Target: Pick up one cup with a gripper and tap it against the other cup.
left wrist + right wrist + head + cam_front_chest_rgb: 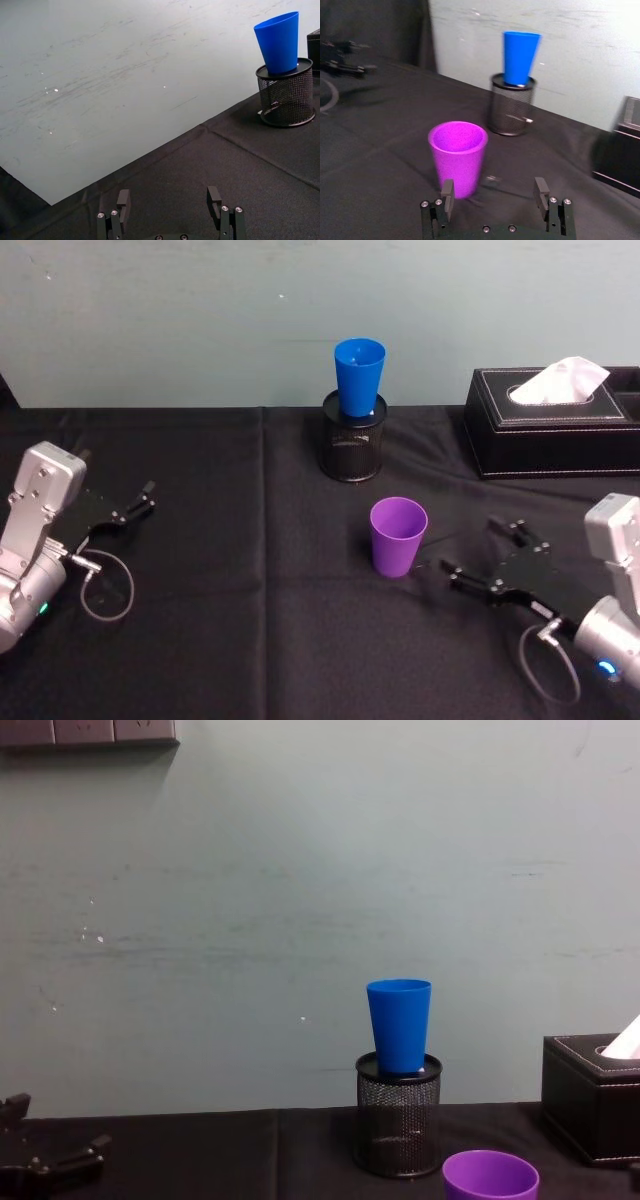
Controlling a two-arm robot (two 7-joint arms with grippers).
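- Right tool (472, 546) lies nearest, low over the counter (200, 590) just to the robot's right of the purple cup (398, 537); its jaws are spread wide and hold nothing; it is near the cup but not touching it
- purple cup stands upright on the counter, mouth up, free on every side; in the right wrist view it sits nearer one finger than the other, so my judgement is that the tool needs to line up sideways before closing on the wall
- blue cup (359, 375) stands behind the purple cup, upright with its narrow base resting on the flat, closed top of the upturned pen holder (352, 445); perched that high, it probably calls for a lift of the purple cup before any tap, and a hard knock could tip it off
- tissue box (550, 425) sits behind the purple cup and to the robot's right, closing off that side
- left tool (169, 200) rests well apart to the robot's left of the purple cup, jaws open and empty; it looks idle
- open black counter lies between the purple cup and the pen holder, and to the robot's left of the cup, so the path back looks free; the wall (150, 320) rises just behind the holder
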